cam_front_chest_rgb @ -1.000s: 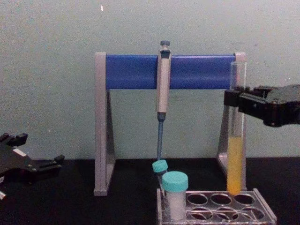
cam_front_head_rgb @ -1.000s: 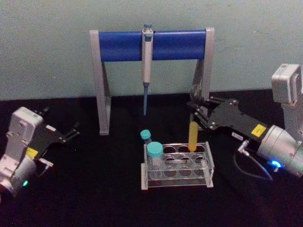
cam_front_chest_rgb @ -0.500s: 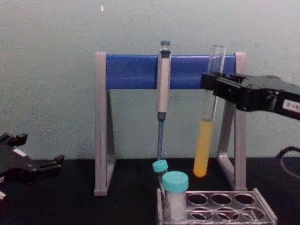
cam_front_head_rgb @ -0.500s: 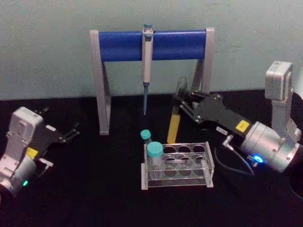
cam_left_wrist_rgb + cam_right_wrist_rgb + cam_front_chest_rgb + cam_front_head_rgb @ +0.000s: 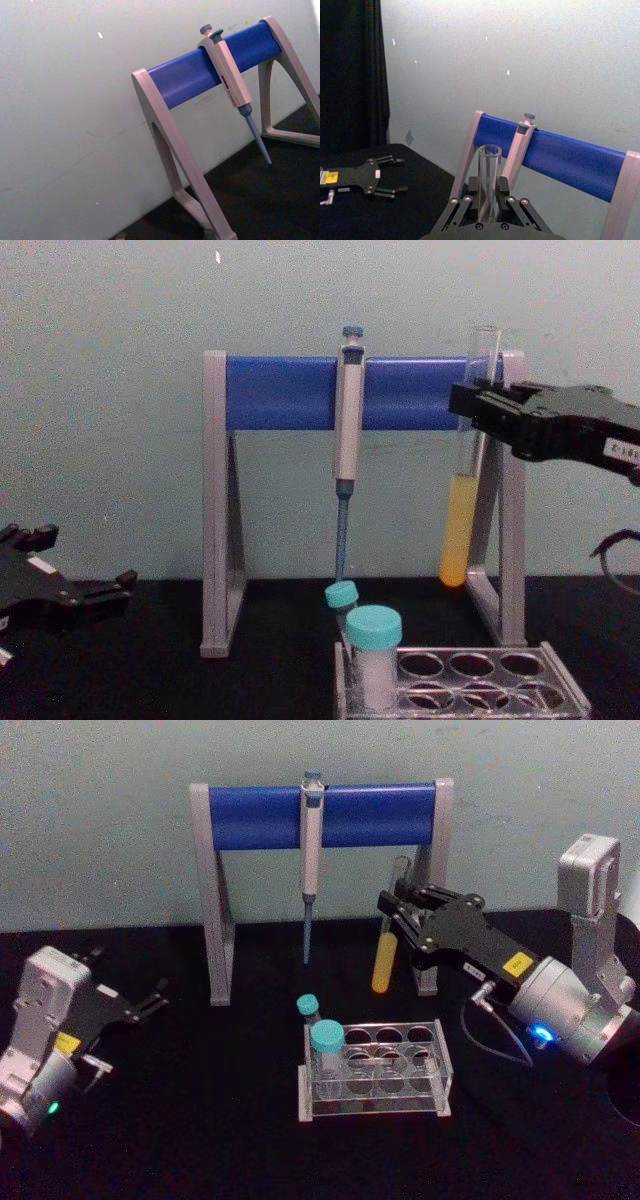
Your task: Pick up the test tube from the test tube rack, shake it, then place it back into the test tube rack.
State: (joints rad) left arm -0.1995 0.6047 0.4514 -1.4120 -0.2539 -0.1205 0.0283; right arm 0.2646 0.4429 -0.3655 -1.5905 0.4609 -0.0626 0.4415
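Shake check: your right gripper (image 5: pixel 397 910) stays clamped on the long clear glass test tube of yellow-orange liquid (image 5: pixel 385 960). It's swung right and higher, well above the low clear plastic rack (image 5: pixel 440 1065), so probably mid-shake. Your left gripper (image 5: pixel 150 1000) is parked on the left, fingers apart.

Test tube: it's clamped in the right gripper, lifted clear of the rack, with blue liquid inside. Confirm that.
One thing is wrong: the test tube holds yellow-orange liquid, not blue, as the chest view shows. The rest stands: the right gripper clamps it, lifted clear of the test tube rack. The left gripper idles far left.
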